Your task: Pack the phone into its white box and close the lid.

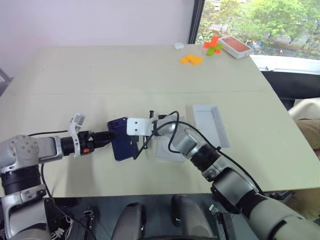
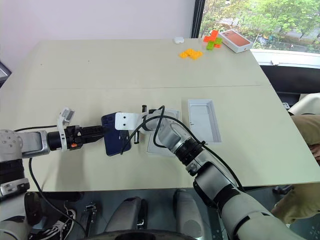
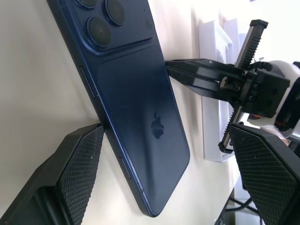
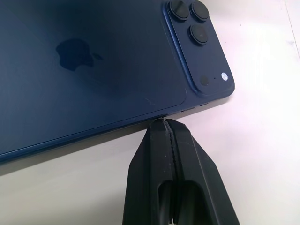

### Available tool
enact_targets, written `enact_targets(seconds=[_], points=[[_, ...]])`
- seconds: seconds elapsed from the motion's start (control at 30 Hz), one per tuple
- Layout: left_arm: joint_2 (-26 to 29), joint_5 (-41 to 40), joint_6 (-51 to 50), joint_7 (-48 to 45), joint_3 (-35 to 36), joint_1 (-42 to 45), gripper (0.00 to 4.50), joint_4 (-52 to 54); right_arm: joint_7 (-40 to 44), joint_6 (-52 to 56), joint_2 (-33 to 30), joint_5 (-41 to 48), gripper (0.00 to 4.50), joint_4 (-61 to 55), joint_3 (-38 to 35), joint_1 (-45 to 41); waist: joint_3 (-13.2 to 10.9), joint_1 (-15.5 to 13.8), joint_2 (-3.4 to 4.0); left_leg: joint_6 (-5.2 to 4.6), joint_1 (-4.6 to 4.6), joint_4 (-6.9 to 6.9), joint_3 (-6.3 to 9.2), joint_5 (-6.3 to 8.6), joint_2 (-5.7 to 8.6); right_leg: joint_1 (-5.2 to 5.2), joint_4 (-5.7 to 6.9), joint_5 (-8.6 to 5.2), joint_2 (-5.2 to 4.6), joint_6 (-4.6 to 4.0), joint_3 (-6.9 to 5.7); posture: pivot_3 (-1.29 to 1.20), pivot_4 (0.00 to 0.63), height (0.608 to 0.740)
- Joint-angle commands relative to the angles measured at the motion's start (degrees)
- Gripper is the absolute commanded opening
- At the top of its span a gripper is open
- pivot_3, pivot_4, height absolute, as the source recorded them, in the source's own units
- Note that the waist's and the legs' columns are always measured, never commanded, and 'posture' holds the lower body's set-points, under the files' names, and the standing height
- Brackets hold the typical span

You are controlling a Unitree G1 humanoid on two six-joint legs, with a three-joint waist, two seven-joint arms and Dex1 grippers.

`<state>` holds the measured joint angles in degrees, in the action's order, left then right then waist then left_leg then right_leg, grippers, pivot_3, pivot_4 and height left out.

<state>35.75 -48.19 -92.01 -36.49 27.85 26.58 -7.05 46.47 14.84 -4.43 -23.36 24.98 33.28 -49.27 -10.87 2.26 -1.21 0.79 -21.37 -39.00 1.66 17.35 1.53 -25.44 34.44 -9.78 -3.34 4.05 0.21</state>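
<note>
Levering phone (image 3: 136,117) off table (image 1: 125,70): right gripper (image 4: 165,123) pressed together under its edge; left gripper (image 3: 164,159) spread wide astride; close squarely before lifting.

My left arm reaches in low from the left side, forearm nearly level, wrist bent so my left gripper (image 1: 106,137) points toward the right and slightly down. Its two black fingers (image 3: 77,173) stand spread wide apart. My right arm comes from the lower right, elbow bent, forearm crossing over toward the left. My right gripper (image 4: 165,123) angles downward and leftward, its two fingers pressed flat together with no gap between them. The two grippers face each other, close together.
</note>
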Motion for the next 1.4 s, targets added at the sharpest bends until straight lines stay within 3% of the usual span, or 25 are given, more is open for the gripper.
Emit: enact_targets(seconds=[0.03, 0.3, 0.63, 1.4], points=[[-1.4, -5.8, -0.5, 0.6, 2.0, 3.1, 4.45, 1.8, 1.0, -0.8, 1.4, 0.7, 0.02, -0.2, 1.5, 0.9, 0.0, 0.0, 0.0, 0.01, 0.0, 0.0, 0.02, -0.01, 0.0, 0.0, 0.0, 0.0, -0.02, 0.0, -0.02, 0.0, 0.15, 0.74], [-1.9, -10.8, -0.5, 5.4, 2.7, 2.1, 4.45, 4.0, 1.1, -1.0, 1.3, 0.4, 0.02, -0.4, 1.6, 1.1, 0.0, 0.1, -0.01, 0.04, 0.01, 0.03, 0.05, -0.02, 0.0, 0.03, -0.04, 0.0, -0.1, 0.0, -0.07, 0.0, 0.15, 0.74], [-8.0, -10.6, -0.4, 9.5, 5.3, 1.6, 4.45, 3.9, 0.9, -1.2, 0.9, 0.4, 0.02, 0.0, 0.7, 0.6, 0.0, -0.3, -0.03, 0.07, 0.02, 0.04, 0.13, -0.04, 0.06, 0.1, -0.08, 0.0, -0.08, 0.0, -0.17, 0.0, 0.15, 0.74], [-3.9, -14.8, -0.5, 15.6, 3.5, -0.3, 4.45, 2.3, 0.6, -1.4, 0.8, 0.4, 0.02, 0.3, 0.1, 0.5, 0.0, -0.2, -0.03, 0.1, -0.01, 0.07, 0.21, -0.06, 0.09, 0.1, -0.1, 0.0, -0.1, 0.0, -0.23, 0.0, 0.15, 0.74]])
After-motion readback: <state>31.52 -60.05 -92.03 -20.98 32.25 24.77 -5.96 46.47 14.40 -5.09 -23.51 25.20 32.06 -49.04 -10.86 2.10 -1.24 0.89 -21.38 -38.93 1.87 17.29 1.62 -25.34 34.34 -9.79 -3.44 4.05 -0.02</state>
